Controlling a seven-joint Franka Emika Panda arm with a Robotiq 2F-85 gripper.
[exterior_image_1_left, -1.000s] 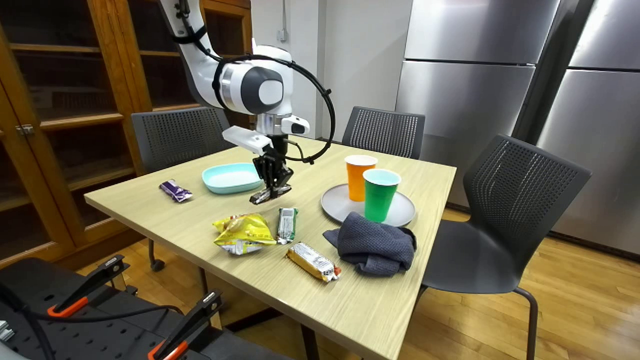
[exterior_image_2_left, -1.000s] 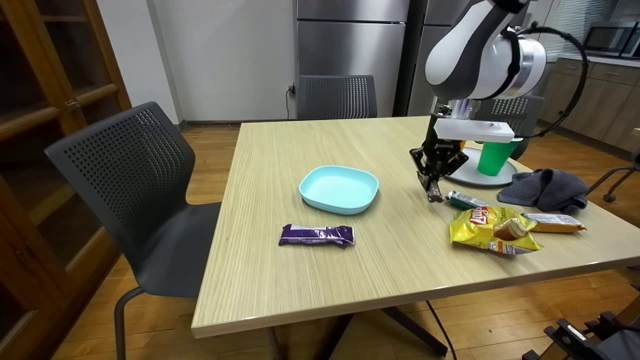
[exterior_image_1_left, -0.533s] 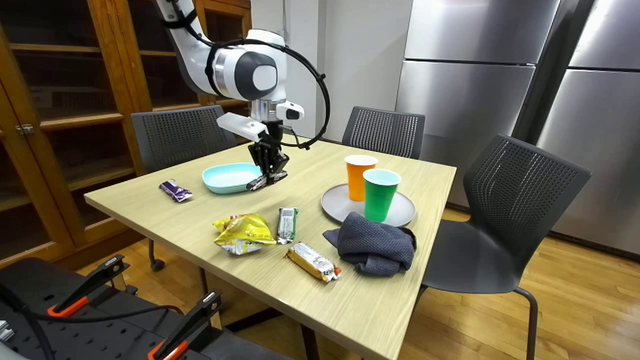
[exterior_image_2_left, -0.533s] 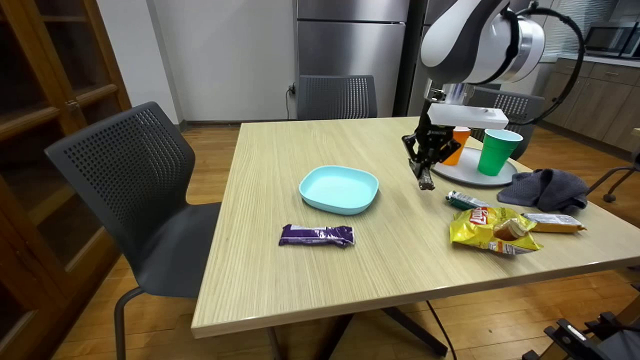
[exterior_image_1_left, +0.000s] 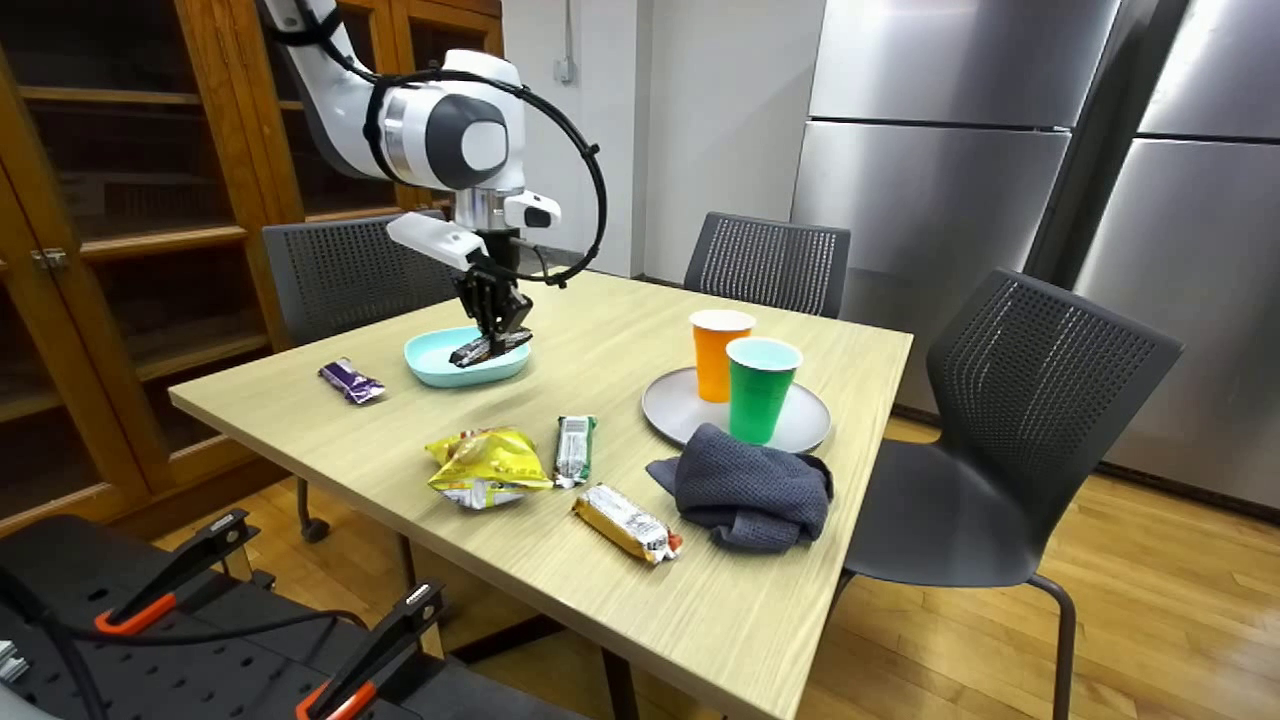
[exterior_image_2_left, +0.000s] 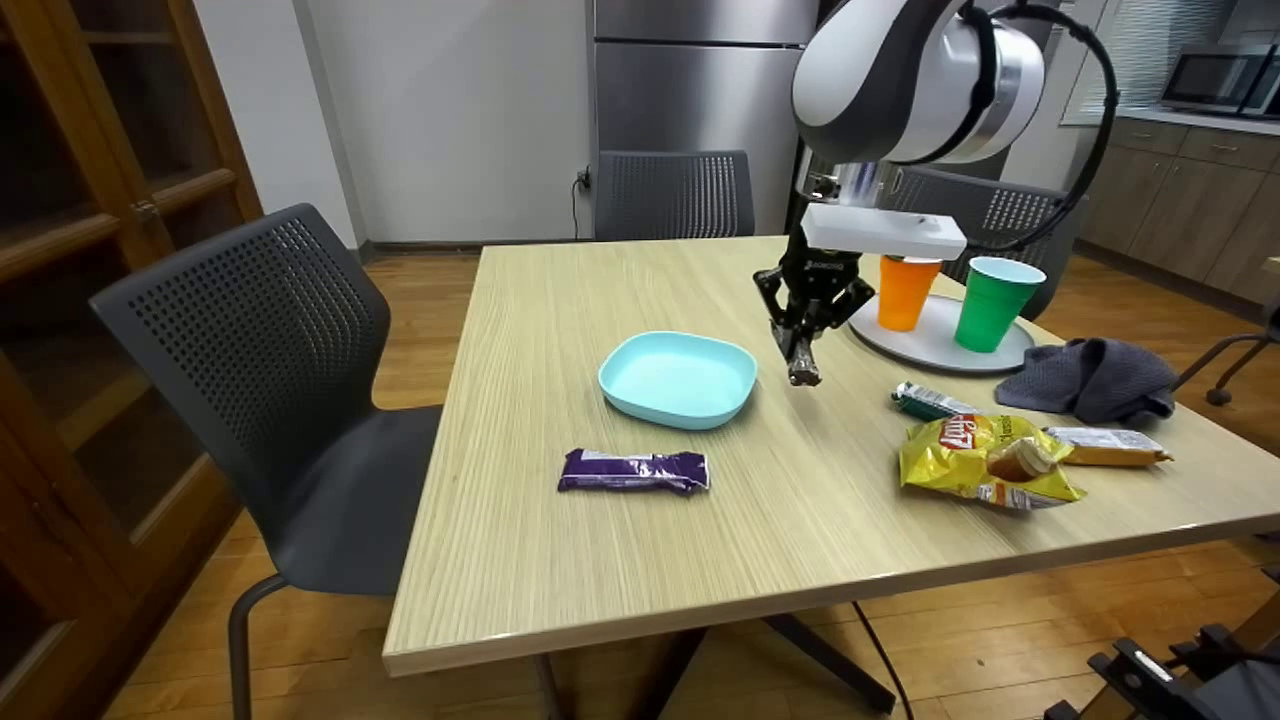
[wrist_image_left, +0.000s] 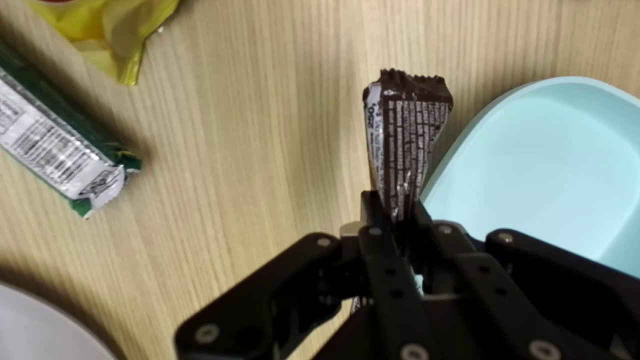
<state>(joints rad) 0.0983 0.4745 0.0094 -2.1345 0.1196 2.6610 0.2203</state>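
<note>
A dark brown wrapped bar is pinched between the fingertips of my gripper, and one end sticks out ahead of them. Its middle is hidden by the fingers. In both exterior views the gripper points down and carries the bar above the table. A light blue dish lies right beside the bar in the wrist view, with its rim close to the right finger. An exterior view puts that dish just left of the bar; no bar lies in it.
On the table lie a purple bar, a yellow chip bag, a green bar and a gold bar. A grey plate holds an orange cup and a green cup, near a dark towel.
My gripper has risen and moved left in both exterior views, carrying the brown bar closer to the blue dish. The things on the table have not moved.
</note>
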